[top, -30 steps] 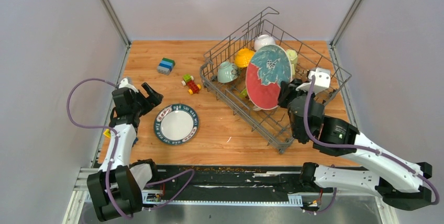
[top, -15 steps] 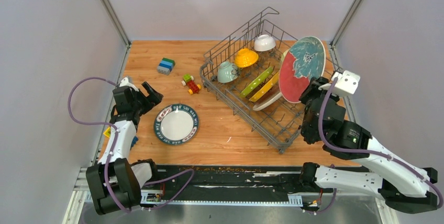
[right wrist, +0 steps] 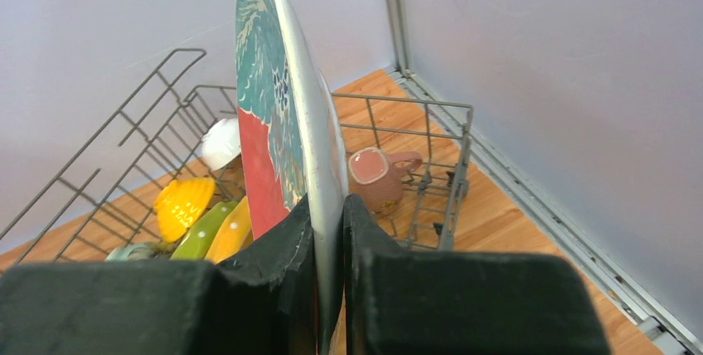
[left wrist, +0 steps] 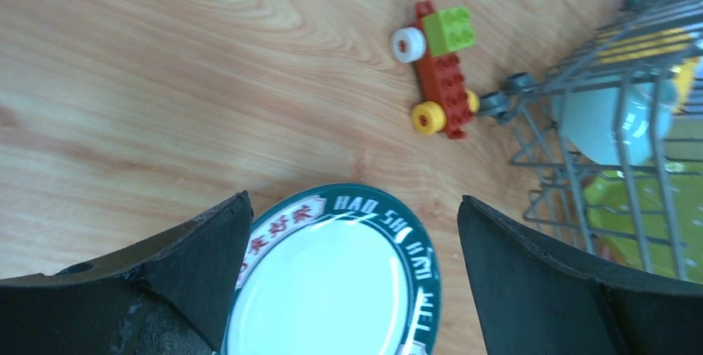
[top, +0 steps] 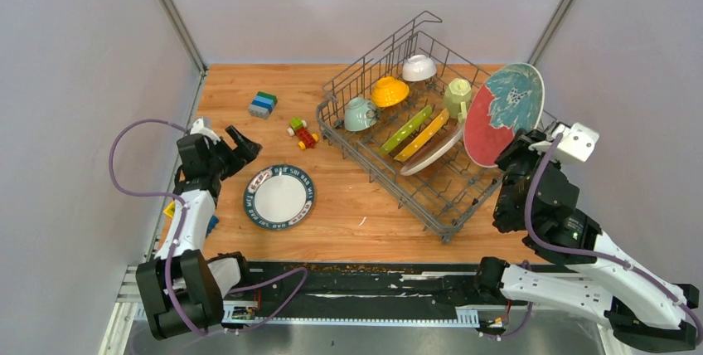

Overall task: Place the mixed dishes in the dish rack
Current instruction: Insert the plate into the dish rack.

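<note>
My right gripper (top: pixel 518 152) is shut on the lower rim of a red and teal plate (top: pixel 503 114), which it holds on edge above the right end of the dish rack (top: pixel 377 174). In the right wrist view the plate (right wrist: pixel 273 123) stands upright between the pads of that gripper (right wrist: pixel 329 206). In the rack sit a teal mug (top: pixel 359 114), a yellow bowl (top: pixel 387 90), a white bowl (top: pixel 419 66), a lime-green plate (top: pixel 406 129), a yellow plate (top: pixel 427 133) and a pink mug (right wrist: pixel 375 174). My left gripper (top: pixel 236 143) is open just left of a teal-rimmed white plate (top: pixel 279 196) on the table.
A stack of toy blocks (top: pixel 263 104) and a red toy car (top: pixel 302 133) lie on the wood left of the rack. Grey walls close in both sides, and the right wall stands near the held plate.
The right arm has carried the red and teal plate from over the rack's middle up and to the right, to over the rack's right end. The left arm has barely moved.
</note>
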